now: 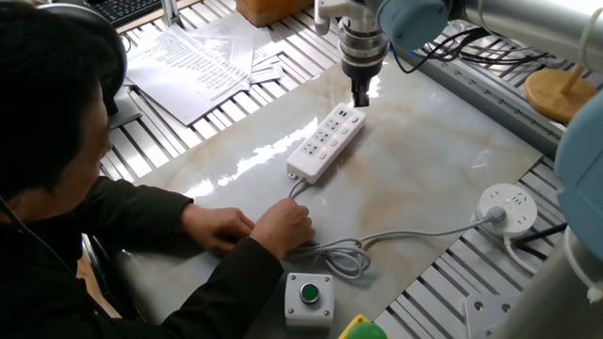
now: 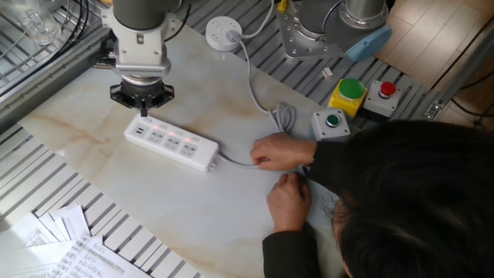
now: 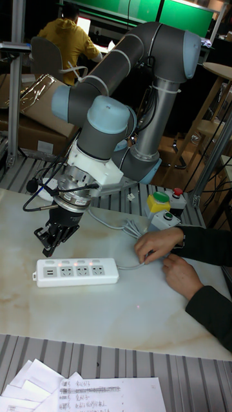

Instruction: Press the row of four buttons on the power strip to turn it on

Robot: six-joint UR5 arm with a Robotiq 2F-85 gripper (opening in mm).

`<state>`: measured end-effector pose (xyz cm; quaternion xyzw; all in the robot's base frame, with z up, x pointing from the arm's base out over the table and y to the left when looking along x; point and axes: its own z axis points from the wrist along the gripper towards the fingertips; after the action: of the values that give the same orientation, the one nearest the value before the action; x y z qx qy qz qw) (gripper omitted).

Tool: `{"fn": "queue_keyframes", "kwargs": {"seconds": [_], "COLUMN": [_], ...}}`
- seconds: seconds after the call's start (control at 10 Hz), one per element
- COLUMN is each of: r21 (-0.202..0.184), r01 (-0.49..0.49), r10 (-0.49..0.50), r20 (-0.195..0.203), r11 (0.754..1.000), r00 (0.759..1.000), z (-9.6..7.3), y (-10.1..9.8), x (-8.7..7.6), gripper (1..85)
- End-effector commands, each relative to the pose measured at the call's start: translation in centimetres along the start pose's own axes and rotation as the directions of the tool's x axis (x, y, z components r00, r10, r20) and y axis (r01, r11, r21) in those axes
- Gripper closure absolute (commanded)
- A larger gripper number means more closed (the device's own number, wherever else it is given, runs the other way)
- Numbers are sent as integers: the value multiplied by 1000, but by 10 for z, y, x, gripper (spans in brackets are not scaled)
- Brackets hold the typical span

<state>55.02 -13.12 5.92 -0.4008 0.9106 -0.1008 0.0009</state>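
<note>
The white power strip (image 1: 325, 143) (image 2: 171, 144) (image 3: 77, 271) lies flat on the marble tabletop. The four buttons (image 2: 168, 132) (image 3: 76, 263) run along its long edge on the arm's side, and red lights glow in that row. My gripper (image 1: 361, 98) (image 2: 141, 105) (image 3: 50, 247) hangs a little above the strip's far end, clear of it, its dark fingers pressed together with nothing between them. The strip's grey cable (image 1: 415, 233) (image 2: 258, 93) loops away to a round socket.
A person's hand (image 1: 283, 226) (image 2: 282, 149) (image 3: 154, 244) rests on the cable just beyond the strip's near end. A round white socket puck (image 1: 502, 205) (image 2: 223, 31), a grey box with a green button (image 1: 309, 297) (image 2: 331, 123) and papers (image 1: 203, 61) lie around.
</note>
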Motion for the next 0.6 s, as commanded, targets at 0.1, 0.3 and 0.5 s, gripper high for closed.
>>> {"fn": "queue_keyframes", "kwargs": {"seconds": [0.1, 0.3, 0.5], "r21": [-20, -6, -1], "r01": [-37, -33, -31], "r10": [38, 33, 31], "r20": [26, 33, 57], "r11": [999, 999, 1000], "r00": [999, 999, 998], "z": [13, 19, 28], "y": [10, 8, 11], "x": [-5, -6, -9], "gripper": [847, 847, 847]}}
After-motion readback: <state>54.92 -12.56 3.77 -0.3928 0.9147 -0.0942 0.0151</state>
